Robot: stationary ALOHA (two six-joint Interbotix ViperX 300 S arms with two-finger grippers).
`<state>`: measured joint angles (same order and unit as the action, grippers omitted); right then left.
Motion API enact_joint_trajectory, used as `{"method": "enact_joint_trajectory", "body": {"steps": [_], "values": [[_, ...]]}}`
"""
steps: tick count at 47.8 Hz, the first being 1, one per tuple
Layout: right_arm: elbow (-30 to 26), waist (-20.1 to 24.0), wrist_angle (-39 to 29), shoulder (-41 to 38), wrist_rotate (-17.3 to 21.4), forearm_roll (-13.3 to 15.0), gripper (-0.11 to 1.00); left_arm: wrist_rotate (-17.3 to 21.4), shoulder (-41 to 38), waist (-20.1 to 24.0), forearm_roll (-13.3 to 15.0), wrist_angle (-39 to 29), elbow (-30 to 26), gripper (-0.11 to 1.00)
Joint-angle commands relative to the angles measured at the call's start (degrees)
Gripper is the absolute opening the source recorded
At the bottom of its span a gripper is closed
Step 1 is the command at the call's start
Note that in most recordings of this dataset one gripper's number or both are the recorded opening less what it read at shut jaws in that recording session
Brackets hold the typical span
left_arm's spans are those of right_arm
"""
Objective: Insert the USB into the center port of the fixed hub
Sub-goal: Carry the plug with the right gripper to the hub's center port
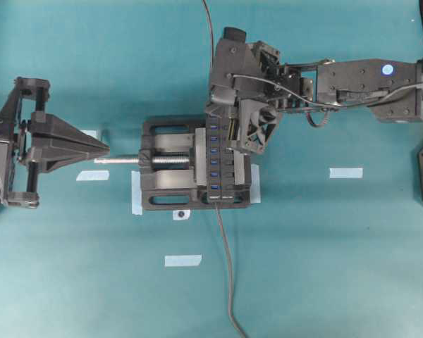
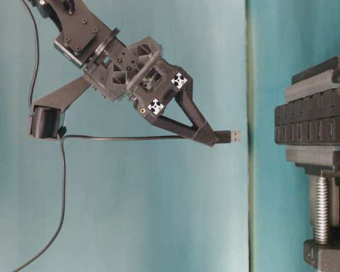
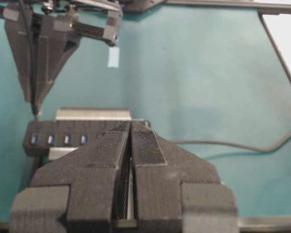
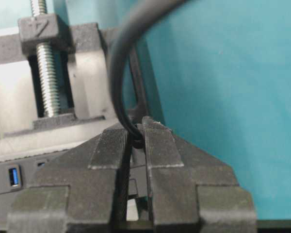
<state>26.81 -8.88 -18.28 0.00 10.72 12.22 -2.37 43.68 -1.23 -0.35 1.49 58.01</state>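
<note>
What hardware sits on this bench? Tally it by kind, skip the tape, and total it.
Claws: 2 (left claw, right claw)
Vise: 1
Hub: 1
USB with cable: 1
Hub cord: 1
Total: 6

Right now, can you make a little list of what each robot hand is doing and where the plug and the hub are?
right gripper: shut on the USB, plug sticking out past the fingertips
USB: in the air, not yet in any port
cable: trails back from the right gripper
hub: clamped in the vise, blue ports showing
left gripper: shut, holding nothing, off to the side near the vise screw
</note>
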Motion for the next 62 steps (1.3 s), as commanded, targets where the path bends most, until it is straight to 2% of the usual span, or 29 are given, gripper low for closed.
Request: {"method": "enact_joint_trajectory", "body": {"steps": [1,16,35,49,62], "values": [[-1.5,0.6,0.2,1.8,1.1,-0.4,0.07,-0.2,0.1,0.0,-0.2,0.4,-0.8,0.00],[-1.5,2.5,-0.1,2.0,3.9,-0.4,0.07,-0.2,0.5,-0.1,-0.2,0.4,-0.8,0.00],[-1.0,3.6,0.0,1.9,4.1,-0.4,0.07,-0.2,0.5,0.0,-0.1,0.4,-1.0,0.00],[2.2,3.8,2.4,1.8,4.2,-0.4,0.07,-0.2,0.5,0.0,-0.2,0.4,-1.0,0.00],[2.6,4.2,4.9,0.8,4.1,-1.9,0.07,-0.2,0.9,0.1,-0.1,0.4,-1.1,0.00]]}}
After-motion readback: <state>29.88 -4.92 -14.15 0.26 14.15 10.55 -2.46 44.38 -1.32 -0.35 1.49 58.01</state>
